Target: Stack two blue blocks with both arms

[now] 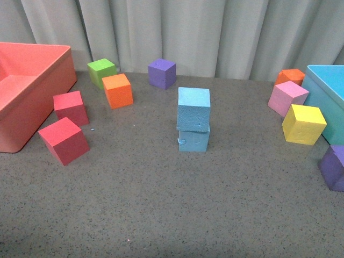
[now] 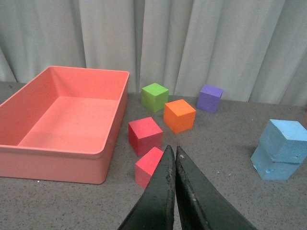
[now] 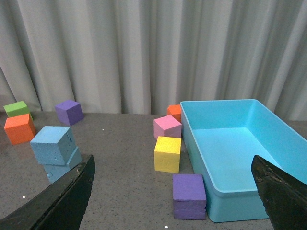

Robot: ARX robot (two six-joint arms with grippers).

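Two sky-blue blocks stand stacked in the middle of the table: the upper blue block [image 1: 193, 108] sits slightly twisted on the lower blue block [image 1: 193, 140], which has a small nick on its front face. The stack also shows in the left wrist view [image 2: 283, 141] and in the right wrist view [image 3: 52, 144]. Neither arm appears in the front view. My left gripper [image 2: 172, 152] is shut with nothing in it, well away from the stack. My right gripper [image 3: 172, 165] is wide open and empty, also apart from the stack.
A coral bin [image 1: 32, 70] stands at the left, a turquoise bin [image 1: 328, 86] at the right. Red [image 1: 64, 141], orange [image 1: 117, 90], green [image 1: 101, 71], purple [image 1: 162, 73], pink [image 1: 288, 98] and yellow [image 1: 303, 124] cubes lie around the stack.
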